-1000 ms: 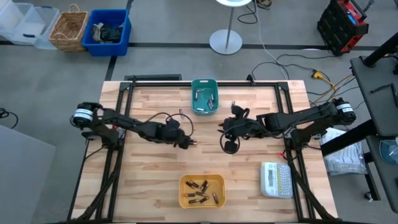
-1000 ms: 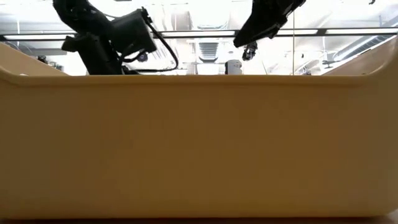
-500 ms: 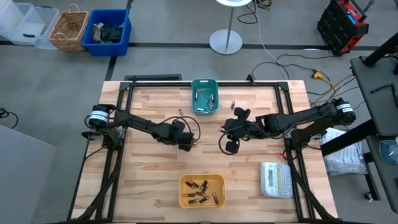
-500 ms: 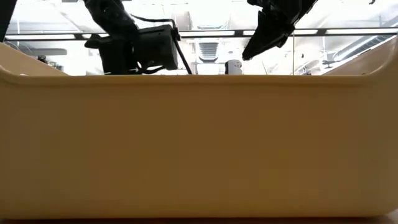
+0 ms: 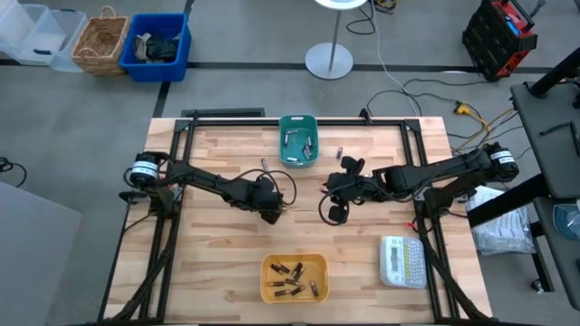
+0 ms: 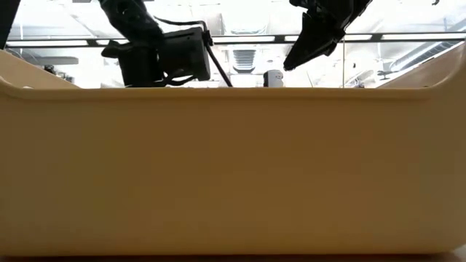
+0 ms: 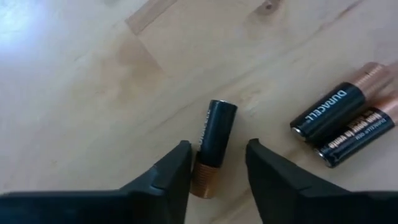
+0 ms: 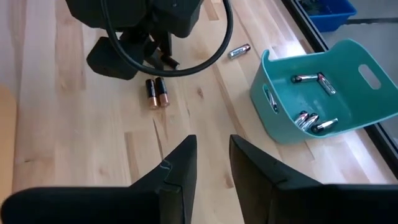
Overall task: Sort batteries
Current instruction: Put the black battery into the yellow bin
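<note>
My left gripper (image 5: 275, 215) is low over the middle of the table and open. In the left wrist view its fingers (image 7: 171, 177) stand on either side of the copper end of a black-and-copper battery (image 7: 210, 140) lying flat on the wood. Two more such batteries (image 7: 346, 122) lie side by side close by. My right gripper (image 5: 333, 215) hovers open a little to the right, with nothing between its fingers (image 8: 180, 171). A teal bin (image 5: 297, 140) at the far edge holds several silvery batteries. A yellow bin (image 5: 294, 277) near the front edge holds several dark ones.
Single loose batteries lie on the wood near the teal bin (image 5: 265, 163) (image 5: 339, 152). A white label maker (image 5: 402, 261) sits at the near right. In the low view the yellow bin's wall (image 6: 233, 167) hides the tabletop.
My left gripper has moved toward the table's right edge and a little toward the near edge, coming lower over the loose batteries. My right gripper has shifted slightly toward the right. No battery has moved.
</note>
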